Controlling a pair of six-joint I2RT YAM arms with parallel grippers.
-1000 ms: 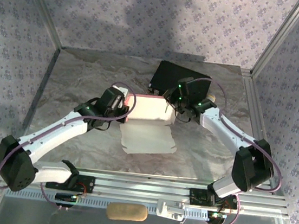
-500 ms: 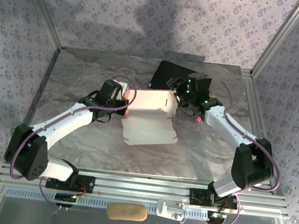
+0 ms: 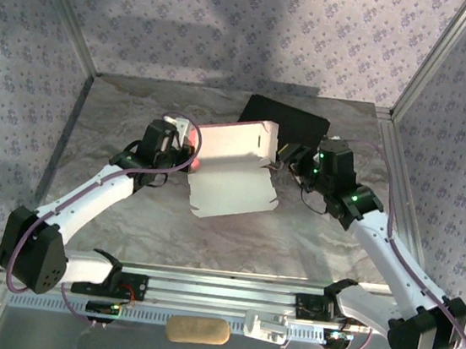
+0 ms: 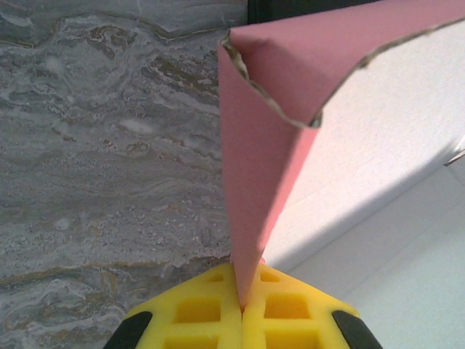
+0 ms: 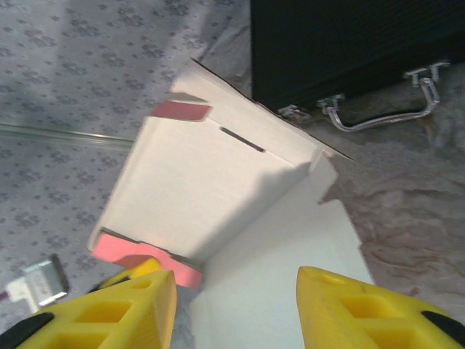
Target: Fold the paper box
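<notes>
Marbled grey tabletop (image 3: 109, 210) bears the paper box (image 3: 232, 168) at its middle, where the left gripper (image 4: 242, 305) pinches its pink side flap, likely to keep the back wall raised, while the right gripper (image 5: 234, 280) gapes wide beside it, near the black case (image 3: 287, 116), free for the next flap.

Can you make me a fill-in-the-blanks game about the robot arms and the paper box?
The left end effector is shut on the paper box, whose outside is ____.
The right end effector holds nothing and is ____.
Behind the paper box lies a case coloured ____.
Missing words: pink, open, black.
</notes>
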